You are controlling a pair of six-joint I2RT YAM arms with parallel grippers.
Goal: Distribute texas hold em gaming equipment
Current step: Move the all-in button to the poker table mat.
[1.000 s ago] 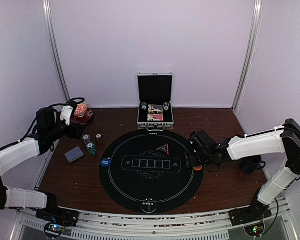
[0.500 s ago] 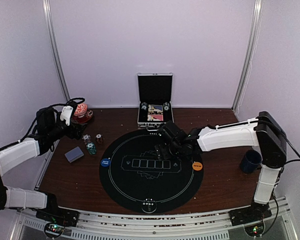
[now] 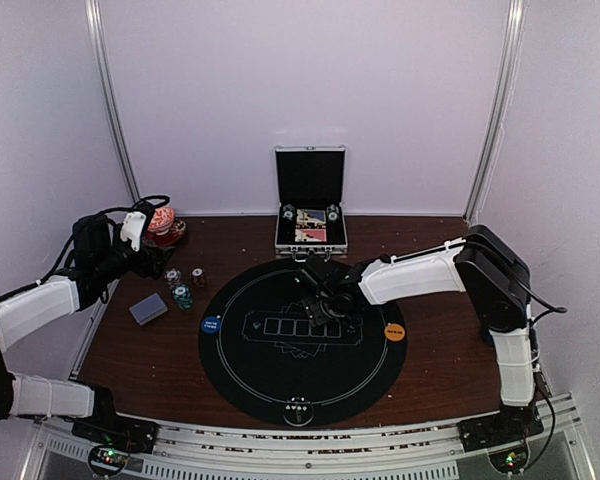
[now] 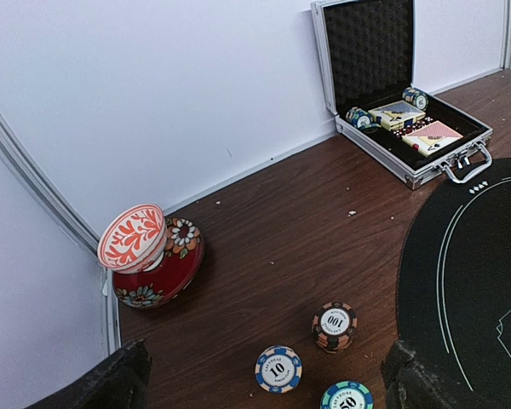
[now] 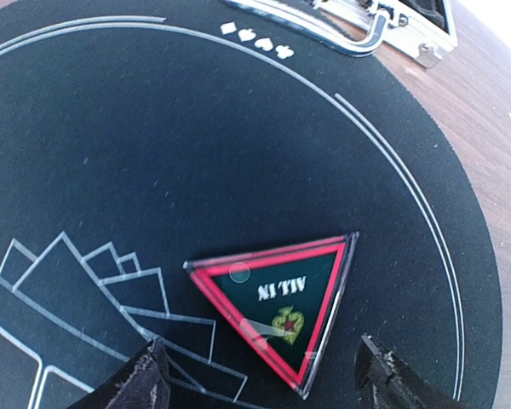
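Three stacks of striped poker chips (image 4: 334, 325) stand on the wood left of the round black mat (image 3: 302, 380); in the top view they sit at the chips (image 3: 183, 290). My left gripper (image 4: 264, 394) hovers open just behind them, holding nothing. A grey-blue card deck (image 3: 148, 309) lies nearby. A blue button disc (image 3: 211, 325) rests on the mat's left edge and an orange disc (image 3: 394, 332) on its right. My right gripper (image 5: 260, 383) is open over the mat, its fingers either side of a red-edged triangular "ALL IN" plaque (image 5: 281, 298), not touching it.
The open silver case (image 3: 310, 225) stands at the back of the table with more chips and cards inside; its handle (image 5: 370, 38) faces the mat. A white bowl with an orange-red pattern on a red flowered dish sits in the back left corner by the wall.
My right arm has swung left across the mat, from beside the orange disc to over the triangular plaque. The left arm has not moved.
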